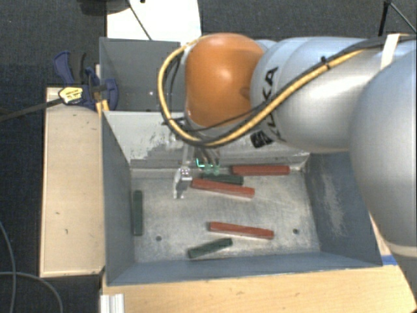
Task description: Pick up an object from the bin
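My gripper (183, 182) hangs low over the bin's back half, just under the orange dome; one silvery fingertip shows at its left. Right beside it lies a long red-brown stick (221, 188), its left end close to the fingertip. A dark green piece (225, 173) sits just behind that stick, partly hidden under the gripper. Another red-brown stick (260, 170) lies along the back wall to the right. Whether anything is between the fingers is hidden.
A third red-brown stick (240, 230) lies in the front middle, with a dark green stick (209, 248) in front of it near the front wall. One more dark green stick (137, 212) lies lengthwise by the left wall. The arm covers the bin's back right corner.
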{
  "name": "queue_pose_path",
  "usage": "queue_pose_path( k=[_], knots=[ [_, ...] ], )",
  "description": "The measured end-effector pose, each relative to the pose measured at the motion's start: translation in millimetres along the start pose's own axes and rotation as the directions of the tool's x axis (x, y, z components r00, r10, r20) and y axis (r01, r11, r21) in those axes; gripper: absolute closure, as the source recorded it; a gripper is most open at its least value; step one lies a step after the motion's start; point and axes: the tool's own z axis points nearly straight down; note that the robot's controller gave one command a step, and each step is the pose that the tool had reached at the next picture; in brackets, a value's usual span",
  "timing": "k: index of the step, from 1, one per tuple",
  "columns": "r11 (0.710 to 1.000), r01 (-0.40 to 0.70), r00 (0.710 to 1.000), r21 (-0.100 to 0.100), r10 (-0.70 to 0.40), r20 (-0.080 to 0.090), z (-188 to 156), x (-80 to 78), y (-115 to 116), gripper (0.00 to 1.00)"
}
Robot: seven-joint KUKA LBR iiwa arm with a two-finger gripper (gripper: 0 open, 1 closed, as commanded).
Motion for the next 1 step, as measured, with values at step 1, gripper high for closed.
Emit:
queue_pose_path(
  k=[1],
  knots=[
    [1.0,-0.005,1.0,-0.001,0.005,0.008,-5.0,-2.0,-1.2,0.0]
  ],
)
